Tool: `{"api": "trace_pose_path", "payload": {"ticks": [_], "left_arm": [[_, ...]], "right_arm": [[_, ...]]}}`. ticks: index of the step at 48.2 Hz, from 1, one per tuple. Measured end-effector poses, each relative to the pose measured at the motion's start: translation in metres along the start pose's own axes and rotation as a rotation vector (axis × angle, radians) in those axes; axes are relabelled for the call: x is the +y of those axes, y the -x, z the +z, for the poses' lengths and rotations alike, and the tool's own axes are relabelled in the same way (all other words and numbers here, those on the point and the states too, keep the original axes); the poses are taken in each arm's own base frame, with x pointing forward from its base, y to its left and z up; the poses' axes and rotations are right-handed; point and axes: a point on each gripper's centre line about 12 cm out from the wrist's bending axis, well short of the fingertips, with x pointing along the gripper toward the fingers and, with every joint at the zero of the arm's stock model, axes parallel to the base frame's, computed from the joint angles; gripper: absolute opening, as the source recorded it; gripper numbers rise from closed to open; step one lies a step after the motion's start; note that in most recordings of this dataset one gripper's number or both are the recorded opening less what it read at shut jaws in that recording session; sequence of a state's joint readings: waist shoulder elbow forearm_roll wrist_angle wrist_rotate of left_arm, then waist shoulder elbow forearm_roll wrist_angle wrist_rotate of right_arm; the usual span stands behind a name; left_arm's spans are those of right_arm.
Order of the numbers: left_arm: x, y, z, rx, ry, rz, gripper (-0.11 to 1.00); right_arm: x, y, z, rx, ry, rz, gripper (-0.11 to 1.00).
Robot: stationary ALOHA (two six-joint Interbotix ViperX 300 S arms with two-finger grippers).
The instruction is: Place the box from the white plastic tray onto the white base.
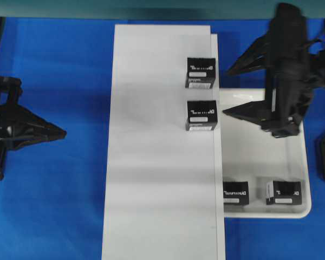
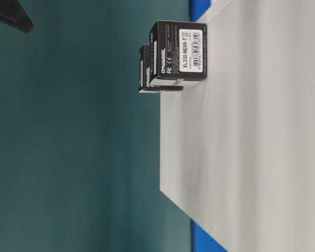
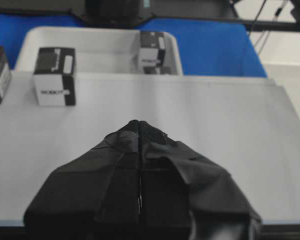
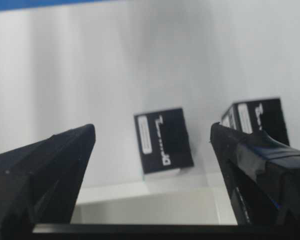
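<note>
two boxes [image 1: 201, 72] stand on white base [image 1: 151, 162]; two more [image 1: 283, 192] in tray [image 1: 260, 162]; right gripper [image 1: 225, 92] spread wide, empty; left gripper [image 3: 140, 131] clenched, empty.

Overhead looks straight down; table-level, seemingly rotated sideways, shares the white base [image 1: 162, 162].

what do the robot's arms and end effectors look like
Both arms are matte black. The left end effector tapers to a wedge, its fingers wrapped in textured black tape. The right end effector has two long pointed fingers, also taped. A small reddish marking shows on the left arm.
</note>
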State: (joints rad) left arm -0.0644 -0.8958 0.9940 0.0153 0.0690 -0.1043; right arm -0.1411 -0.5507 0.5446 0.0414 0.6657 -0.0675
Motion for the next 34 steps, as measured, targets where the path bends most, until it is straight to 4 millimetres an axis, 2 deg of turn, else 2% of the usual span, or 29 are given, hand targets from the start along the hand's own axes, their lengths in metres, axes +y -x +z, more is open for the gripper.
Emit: {"api": "trace_pose_path", "payload": {"ticks": [10, 20, 34], "left_arm": [[0.0, 0.0, 0.001, -0.002, 0.054, 0.0, -0.07], [0.002, -0.001, 0.002, -0.004, 0.053, 0.007, -0.07], [0.002, 0.0, 0.003, -0.016, 0.031, 0.007, -0.07]], "right_arm": [[0.004, 0.037, -0.013, -0.138, 0.002, 0.004, 0.97], [0.006, 0.067, -0.036, -0.222, 0.004, 0.002, 0.97], [0.007, 0.094, -0.065, -0.322, 0.003, 0.001, 0.97]]}}
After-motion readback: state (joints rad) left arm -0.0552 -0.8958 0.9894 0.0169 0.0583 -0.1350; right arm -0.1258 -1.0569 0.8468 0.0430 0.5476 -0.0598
